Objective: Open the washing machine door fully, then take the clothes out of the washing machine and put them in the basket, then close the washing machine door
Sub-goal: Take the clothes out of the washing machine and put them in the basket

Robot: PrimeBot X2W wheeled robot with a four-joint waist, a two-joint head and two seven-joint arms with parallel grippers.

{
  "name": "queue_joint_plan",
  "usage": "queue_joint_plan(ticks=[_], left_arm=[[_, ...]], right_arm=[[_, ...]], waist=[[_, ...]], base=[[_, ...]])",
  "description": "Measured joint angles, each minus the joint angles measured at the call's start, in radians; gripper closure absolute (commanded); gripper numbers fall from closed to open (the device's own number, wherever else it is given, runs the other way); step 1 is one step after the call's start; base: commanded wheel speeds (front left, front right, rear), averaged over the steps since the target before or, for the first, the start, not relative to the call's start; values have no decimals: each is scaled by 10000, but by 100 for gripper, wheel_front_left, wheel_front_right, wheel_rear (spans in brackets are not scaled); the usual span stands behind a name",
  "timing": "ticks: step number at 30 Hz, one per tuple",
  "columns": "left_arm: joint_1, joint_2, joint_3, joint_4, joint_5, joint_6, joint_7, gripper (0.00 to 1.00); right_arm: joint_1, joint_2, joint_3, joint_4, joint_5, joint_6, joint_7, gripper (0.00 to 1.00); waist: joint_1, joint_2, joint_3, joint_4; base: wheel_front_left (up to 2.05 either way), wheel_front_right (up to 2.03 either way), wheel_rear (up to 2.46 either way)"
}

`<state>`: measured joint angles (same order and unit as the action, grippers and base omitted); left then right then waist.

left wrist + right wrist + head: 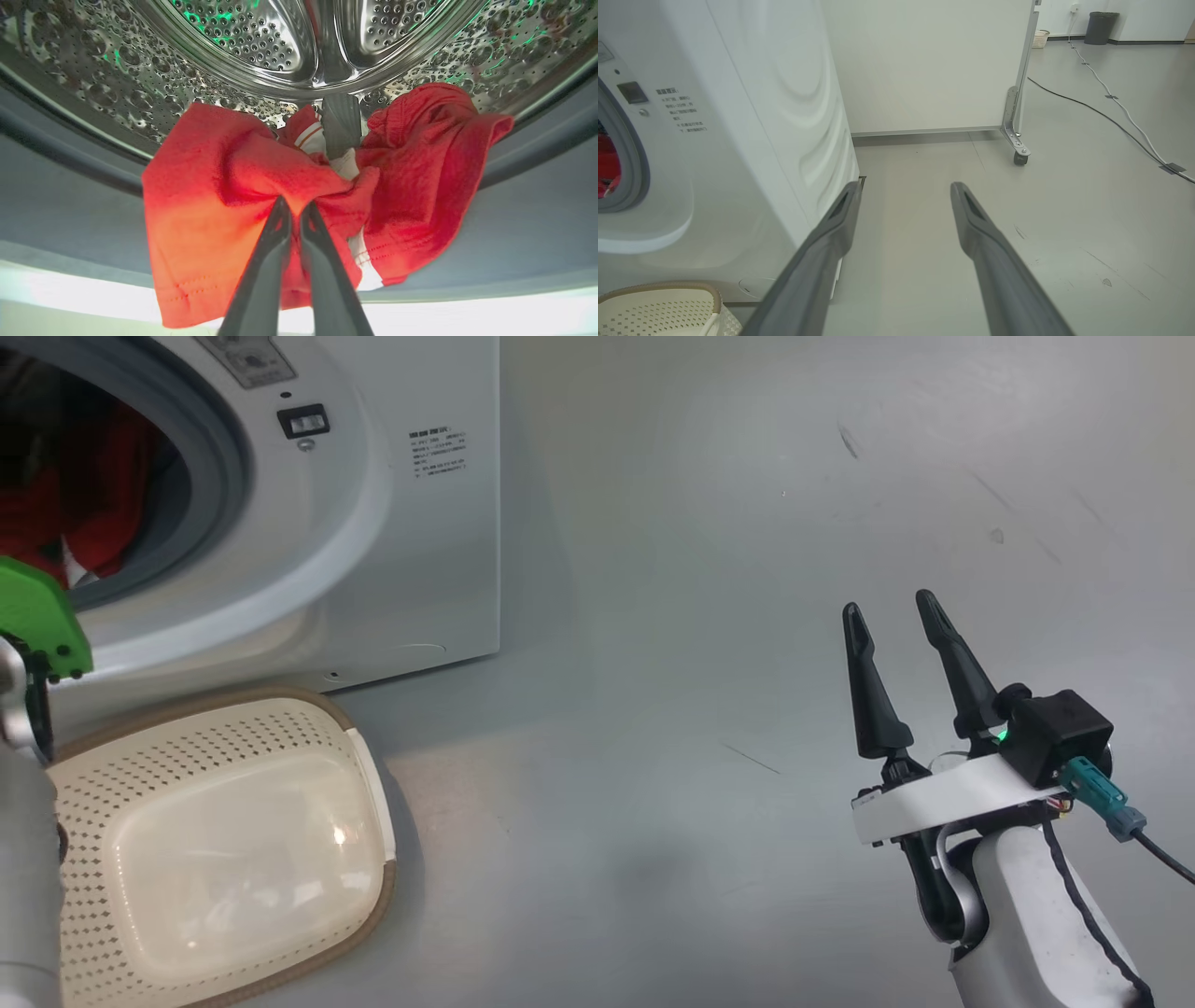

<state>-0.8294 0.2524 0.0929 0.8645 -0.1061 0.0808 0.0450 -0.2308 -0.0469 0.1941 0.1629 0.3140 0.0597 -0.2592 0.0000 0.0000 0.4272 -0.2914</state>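
The white washing machine stands at the upper left with its porthole uncovered; its door is out of view. Red clothes lie in the steel drum. My left gripper is inside the porthole, shut on a bunched fold of the red clothes, which hang over the grey gasket. The cream basket sits on the floor below the porthole with nothing in it. My right gripper stands open over bare floor to the right, holding nothing; its fingers point past the machine's side.
A white wheeled partition stands behind the machine, its caster on the floor. Cables run across the floor at the far right, near a dark bin. Grey floor stretches to the right of the machine.
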Motion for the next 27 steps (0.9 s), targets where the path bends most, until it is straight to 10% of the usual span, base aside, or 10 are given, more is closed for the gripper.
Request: queue_joint_plan(ticks=[27], left_arm=[[2695, -784, -412, -56, -247, -1175, -2882, 100]], right_arm=[[1446, -98, -401, 401, -176, 182, 0, 0]], waist=[[0, 0, -2715, 1545]], base=[[0, 0, 0]])
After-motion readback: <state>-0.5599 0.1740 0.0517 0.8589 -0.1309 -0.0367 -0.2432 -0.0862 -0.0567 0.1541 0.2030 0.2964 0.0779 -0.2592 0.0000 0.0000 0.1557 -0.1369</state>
